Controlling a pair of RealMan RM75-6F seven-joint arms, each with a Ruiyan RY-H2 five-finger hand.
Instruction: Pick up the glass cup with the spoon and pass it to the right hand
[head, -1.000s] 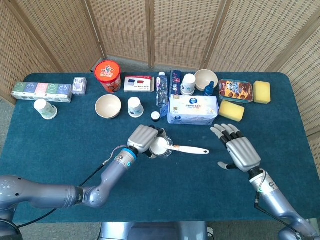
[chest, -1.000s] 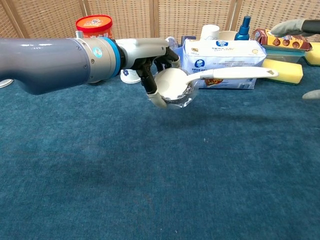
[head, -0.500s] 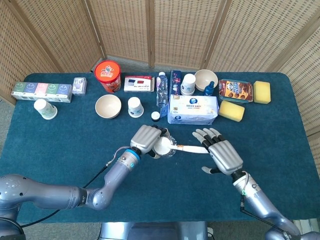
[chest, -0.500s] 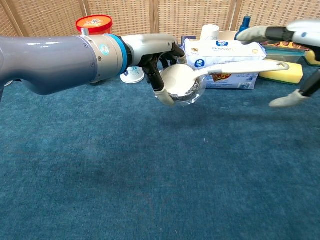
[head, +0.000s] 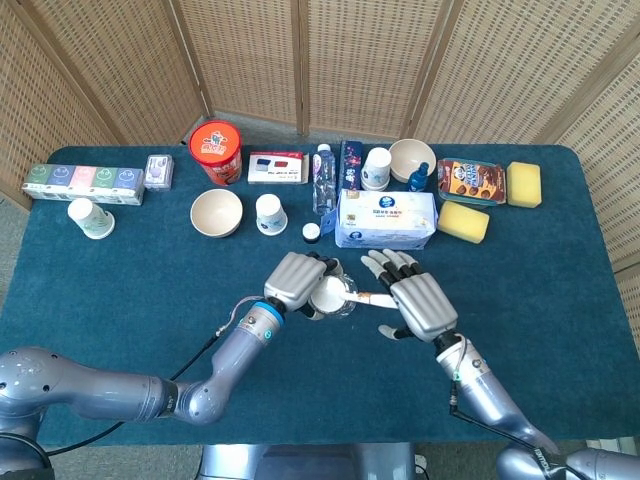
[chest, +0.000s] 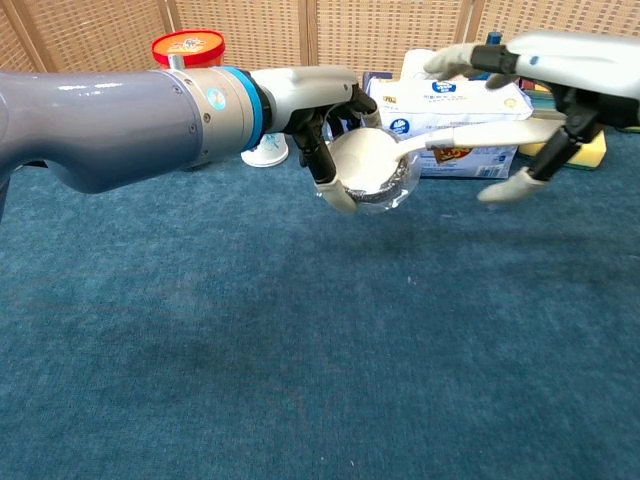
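Note:
My left hand (head: 296, 280) (chest: 312, 100) grips the glass cup (head: 331, 295) (chest: 370, 170) above the middle of the table, tilted with its mouth toward the camera in the chest view. A white spoon (head: 366, 297) (chest: 470, 136) sticks out of the cup to the right. My right hand (head: 412, 300) (chest: 545, 75) hovers open just right of the cup, fingers spread over the spoon handle and thumb below it. It does not hold the cup or the spoon.
Along the back stand a tissue pack (head: 386, 219), a red can (head: 217, 151), a bowl (head: 216, 212), paper cups (head: 271, 213), a bottle (head: 321, 179), yellow sponges (head: 463, 221) and a snack tray (head: 468, 181). The blue table (head: 120, 290) carries boxes (head: 82, 182) at far left.
My right hand has moved left from the table's right side to just beside the cup, over the spoon handle. My left hand has carried the cup slightly right and up.

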